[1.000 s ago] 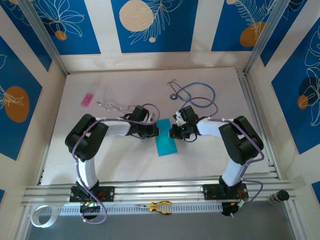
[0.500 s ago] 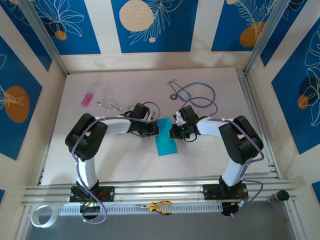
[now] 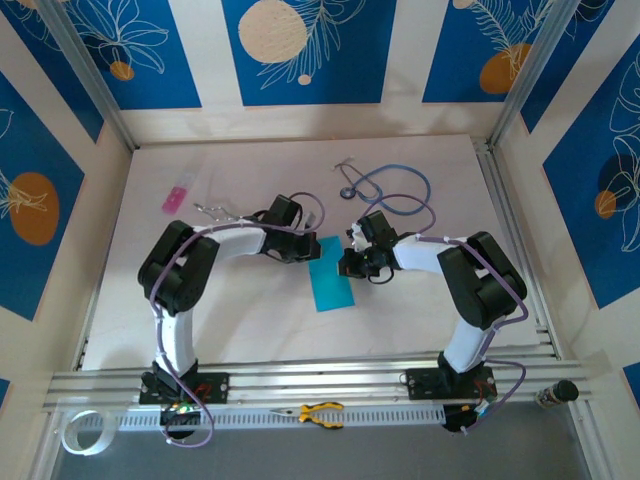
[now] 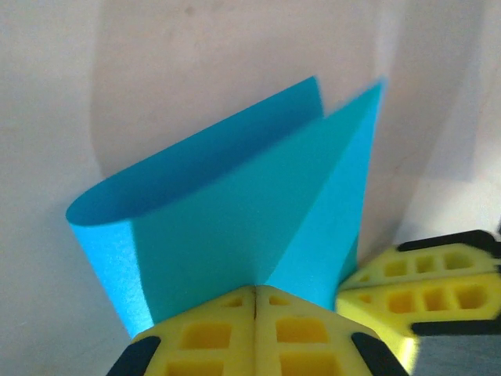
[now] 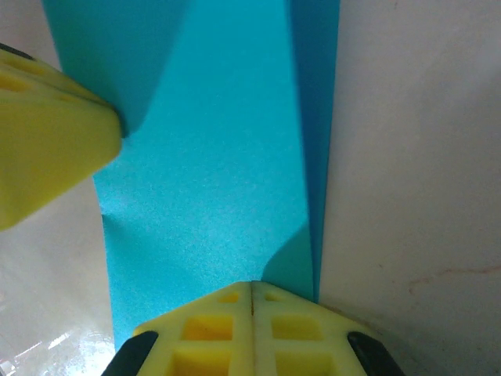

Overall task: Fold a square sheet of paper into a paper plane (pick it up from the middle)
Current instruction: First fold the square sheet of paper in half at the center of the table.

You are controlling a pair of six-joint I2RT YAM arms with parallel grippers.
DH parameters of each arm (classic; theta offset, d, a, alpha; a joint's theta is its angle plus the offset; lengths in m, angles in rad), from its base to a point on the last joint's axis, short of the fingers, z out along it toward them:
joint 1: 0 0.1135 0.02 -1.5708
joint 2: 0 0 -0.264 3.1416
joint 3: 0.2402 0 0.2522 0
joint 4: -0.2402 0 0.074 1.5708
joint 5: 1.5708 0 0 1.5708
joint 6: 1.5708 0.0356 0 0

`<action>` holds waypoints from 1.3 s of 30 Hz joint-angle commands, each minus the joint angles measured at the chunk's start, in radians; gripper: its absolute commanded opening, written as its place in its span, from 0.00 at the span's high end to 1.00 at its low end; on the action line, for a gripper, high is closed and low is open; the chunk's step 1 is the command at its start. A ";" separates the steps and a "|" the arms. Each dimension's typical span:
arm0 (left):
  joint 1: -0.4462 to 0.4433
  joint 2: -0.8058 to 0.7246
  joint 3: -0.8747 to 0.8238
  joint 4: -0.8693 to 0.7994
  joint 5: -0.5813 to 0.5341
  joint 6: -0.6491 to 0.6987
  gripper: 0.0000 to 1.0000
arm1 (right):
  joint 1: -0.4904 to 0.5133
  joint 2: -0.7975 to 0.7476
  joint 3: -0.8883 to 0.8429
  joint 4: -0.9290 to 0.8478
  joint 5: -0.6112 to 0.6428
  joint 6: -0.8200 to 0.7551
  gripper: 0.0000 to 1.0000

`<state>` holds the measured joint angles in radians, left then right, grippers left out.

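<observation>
— Looking at the square sheet of paper first: what shape is it in?
— Folded over, cyan-blue. One flap stands up off the table straight ahead of the left pincer, and a crease runs out from the tips to a far corner.
— And that pincer?
— Fingers pressed together, with the paper's near edge caught in the seam between them.
— The right pincer?
— Fingers together too, tips at the paper's near edge, the strip stretching away in front of it. Whether any paper is nipped between them I cannot tell.
— How do the two stand to each other?
— Facing across the paper, close. A yellow finger of the left one shows ahead and to the left of the right one's tips, over the sheet's edge.
— Anything else around?
— A blue-tubed stethoscope lies on the table beyond the right pincer, apart from it. A small pink rectangle lies well off beyond the left pincer.
</observation>
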<state>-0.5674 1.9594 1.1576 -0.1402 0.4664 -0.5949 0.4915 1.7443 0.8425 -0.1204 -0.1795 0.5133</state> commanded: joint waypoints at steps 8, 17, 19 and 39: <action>0.026 0.043 -0.032 -0.015 0.010 0.015 0.95 | 0.009 0.047 -0.057 -0.163 0.096 -0.001 1.00; 0.050 0.016 0.036 -0.003 0.074 0.010 0.90 | 0.009 0.045 -0.060 -0.157 0.094 -0.002 1.00; 0.056 0.029 0.039 0.002 0.078 0.013 0.90 | 0.008 0.044 -0.061 -0.157 0.095 -0.002 1.00; 0.106 0.091 0.068 -0.025 -0.053 -0.018 0.94 | 0.013 0.049 -0.061 -0.160 0.103 0.002 1.00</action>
<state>-0.4988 2.0190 1.1946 -0.1272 0.5148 -0.6006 0.4973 1.7439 0.8413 -0.1196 -0.1749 0.5137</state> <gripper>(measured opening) 0.069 0.056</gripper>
